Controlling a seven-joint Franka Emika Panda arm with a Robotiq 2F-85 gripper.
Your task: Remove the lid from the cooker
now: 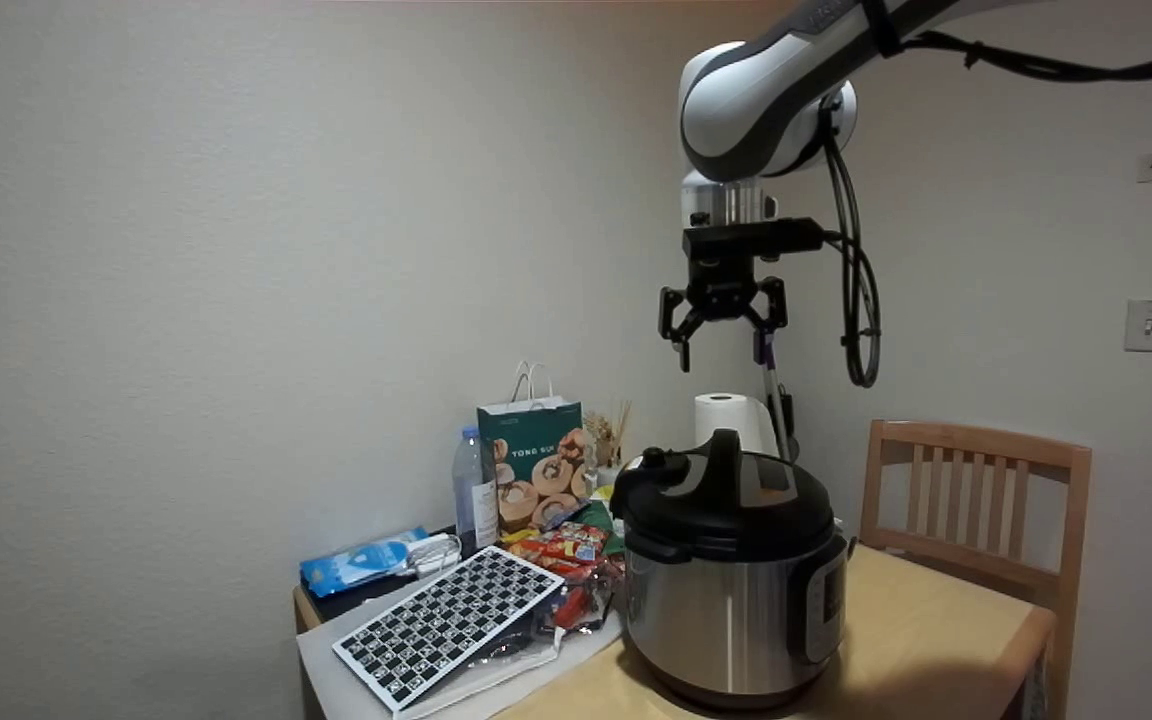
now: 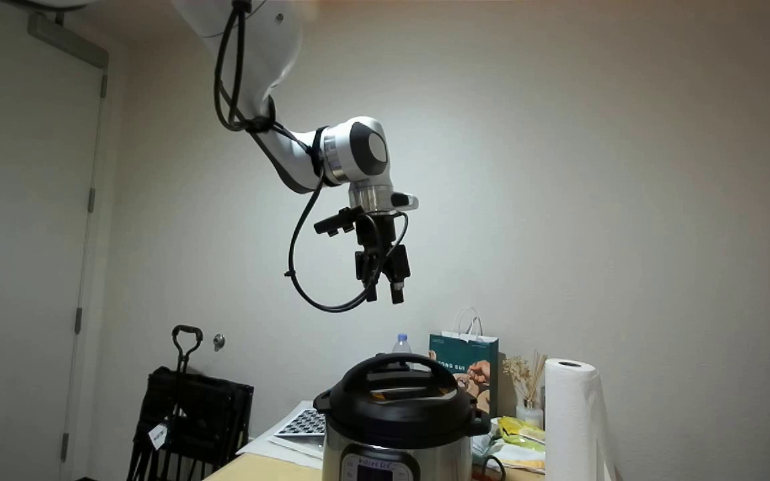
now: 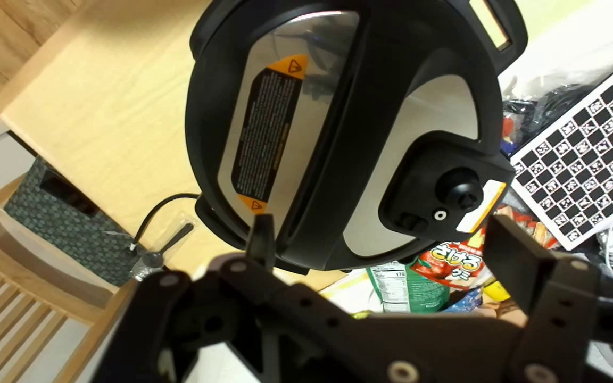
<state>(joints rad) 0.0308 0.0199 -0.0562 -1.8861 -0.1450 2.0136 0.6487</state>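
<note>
In an exterior view, left to right, we see a black-and-white checkered board [image 1: 450, 625], then a squat brushed-steel cooker [image 1: 721, 630] with its round, domed black lid [image 1: 729, 518] on. Above the lid hangs a black two-fingered gripper [image 1: 724, 353], spread wide; farther right, a slatted wooden chair [image 1: 976, 455].

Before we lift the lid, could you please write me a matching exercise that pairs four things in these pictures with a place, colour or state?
Things
1. lid
2. jaws
3. chair
4. towel roll

Descriptions
A. open, empty
B. white, upright
C. on the cooker
D. wooden, with slats

Pairs: 1-C, 2-A, 3-D, 4-B
</note>
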